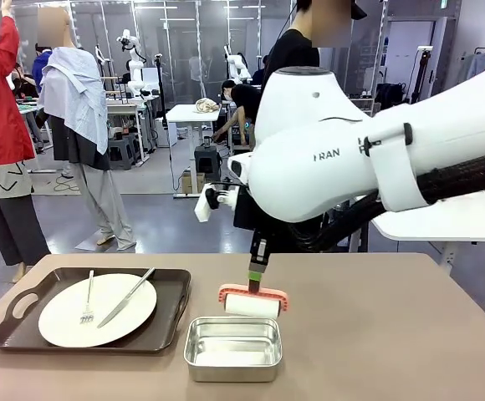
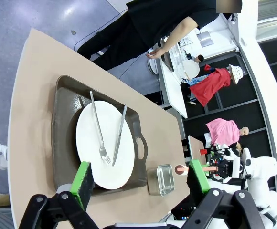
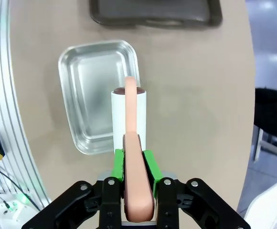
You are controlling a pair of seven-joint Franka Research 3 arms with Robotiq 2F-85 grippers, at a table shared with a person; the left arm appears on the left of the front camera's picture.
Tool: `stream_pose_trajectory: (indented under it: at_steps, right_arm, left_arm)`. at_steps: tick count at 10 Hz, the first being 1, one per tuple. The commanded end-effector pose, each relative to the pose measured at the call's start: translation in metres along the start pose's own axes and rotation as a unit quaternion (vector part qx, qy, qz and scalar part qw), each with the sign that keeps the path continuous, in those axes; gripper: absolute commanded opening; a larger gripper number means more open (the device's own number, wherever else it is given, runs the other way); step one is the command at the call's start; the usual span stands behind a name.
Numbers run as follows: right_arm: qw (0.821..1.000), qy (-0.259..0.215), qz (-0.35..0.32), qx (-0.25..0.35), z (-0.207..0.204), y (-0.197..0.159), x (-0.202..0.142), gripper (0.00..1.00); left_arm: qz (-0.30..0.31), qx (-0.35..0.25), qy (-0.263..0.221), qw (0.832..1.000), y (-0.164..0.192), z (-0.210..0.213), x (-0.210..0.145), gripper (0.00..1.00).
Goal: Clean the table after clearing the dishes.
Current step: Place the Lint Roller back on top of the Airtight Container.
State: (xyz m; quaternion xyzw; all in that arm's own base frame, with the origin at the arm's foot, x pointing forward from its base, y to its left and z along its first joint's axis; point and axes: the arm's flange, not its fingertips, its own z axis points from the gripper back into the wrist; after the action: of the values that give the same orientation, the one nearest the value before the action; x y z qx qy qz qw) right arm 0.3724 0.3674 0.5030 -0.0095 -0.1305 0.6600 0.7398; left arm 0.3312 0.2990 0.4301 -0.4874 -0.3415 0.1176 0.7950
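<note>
Right gripper [image 3: 133, 164]: pinching the pink handle of a lint roller [image 1: 253, 302], roll held at 12 o'clock of the steel pan [image 1: 232, 347]. Left gripper [image 2: 141, 177]: spread, off to the side of the tray [image 1: 8, 330], 9 o'clock of the pan. Recommended: set roll flat on bare table [image 1: 376, 334], clear of pan rim.

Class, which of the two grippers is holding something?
The right gripper: its fingers clamp the pink-handled lint roller, while the left gripper hangs open and empty.
</note>
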Motion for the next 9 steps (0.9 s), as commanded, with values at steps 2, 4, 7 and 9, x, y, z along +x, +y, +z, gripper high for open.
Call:
stream_pose_trajectory:
  at_steps: [2,4,7,9]
  right_arm:
    - [0.996,-0.013,0.054,0.076,-0.019,-0.004,0.026,0.22]
    - [0.992,0.004,0.061,0.107,-0.036,-0.005,0.038,0.22]
    - [0.990,0.029,0.064,0.119,-0.058,-0.028,0.045,0.22]
    - [0.985,0.021,0.065,0.160,-0.076,-0.040,0.047,0.22]
  left_arm:
    - [-0.001,-0.008,-0.003,1.000,-0.002,0.003,0.002,1.00]
    - [-0.001,-0.008,-0.003,1.000,-0.002,0.003,0.002,1.00]
    - [-0.001,-0.008,-0.003,1.000,-0.002,0.003,0.002,1.00]
    - [-0.001,-0.008,-0.003,1.000,-0.002,0.003,0.002,1.00]
